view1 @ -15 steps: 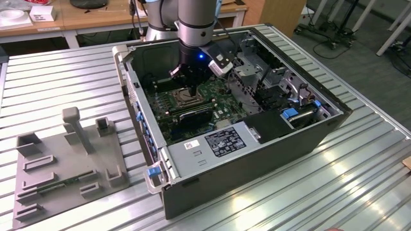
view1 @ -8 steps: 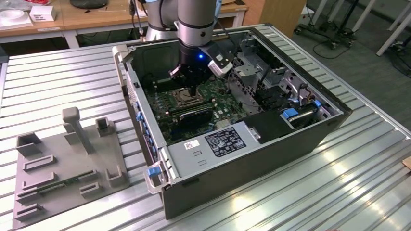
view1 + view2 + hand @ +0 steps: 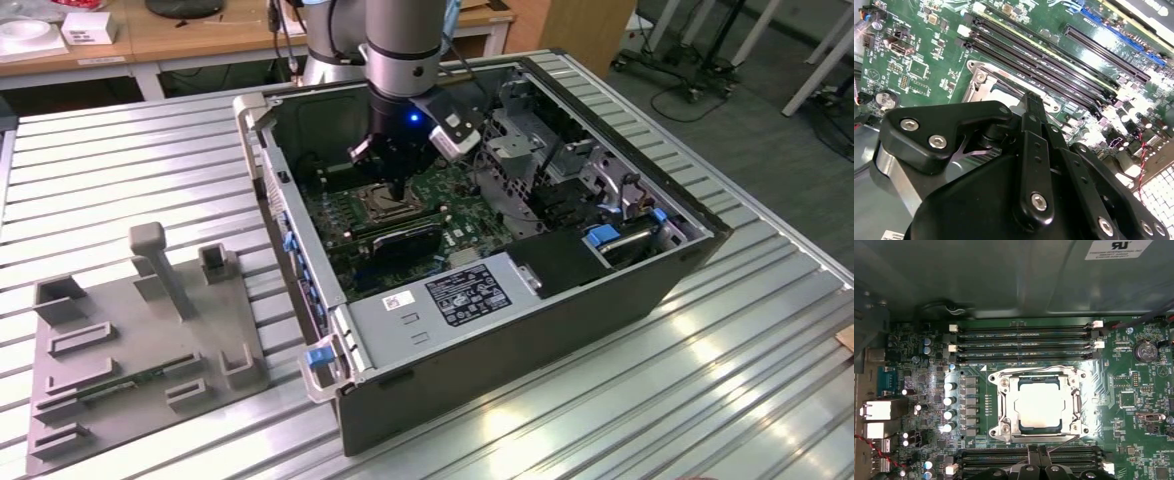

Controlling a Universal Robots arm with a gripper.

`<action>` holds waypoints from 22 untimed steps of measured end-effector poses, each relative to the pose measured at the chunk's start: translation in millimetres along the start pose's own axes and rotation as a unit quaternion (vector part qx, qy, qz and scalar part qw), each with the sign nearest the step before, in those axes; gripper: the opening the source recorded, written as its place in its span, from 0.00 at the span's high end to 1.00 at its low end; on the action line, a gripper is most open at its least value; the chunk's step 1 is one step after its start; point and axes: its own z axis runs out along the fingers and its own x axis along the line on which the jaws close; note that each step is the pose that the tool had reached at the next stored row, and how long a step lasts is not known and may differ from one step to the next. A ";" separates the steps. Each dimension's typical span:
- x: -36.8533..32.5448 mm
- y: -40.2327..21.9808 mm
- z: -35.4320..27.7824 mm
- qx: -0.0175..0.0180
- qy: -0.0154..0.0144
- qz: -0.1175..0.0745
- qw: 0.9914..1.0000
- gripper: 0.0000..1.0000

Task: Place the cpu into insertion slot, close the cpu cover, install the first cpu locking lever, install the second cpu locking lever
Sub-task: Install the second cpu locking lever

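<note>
In the first wrist view the pale silvery cpu [image 3: 1038,404] lies flat in the insertion slot [image 3: 995,416] on the green motherboard. The silvery cpu cover [image 3: 1013,407] is down around it like a frame. One thin wire locking lever [image 3: 1059,442] runs along the socket edge nearest my fingertips, and another [image 3: 1080,402] lies along the opposite side. My gripper [image 3: 1038,456] is shut with nothing between its fingers, its tips just short of the near lever. In the exterior view the gripper [image 3: 395,192] hangs low over the slot [image 3: 387,207] inside the computer case.
Long black memory slots [image 3: 1024,342] flank the socket on two sides. The open case's metal walls [image 3: 274,190] and a drive cage [image 3: 534,150] ring the board. A grey fixture plate [image 3: 134,340] lies on the slatted table at the exterior view's left.
</note>
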 end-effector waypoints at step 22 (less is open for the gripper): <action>15.4 -1.5 12.0 0.000 0.000 0.000 1.000 0.89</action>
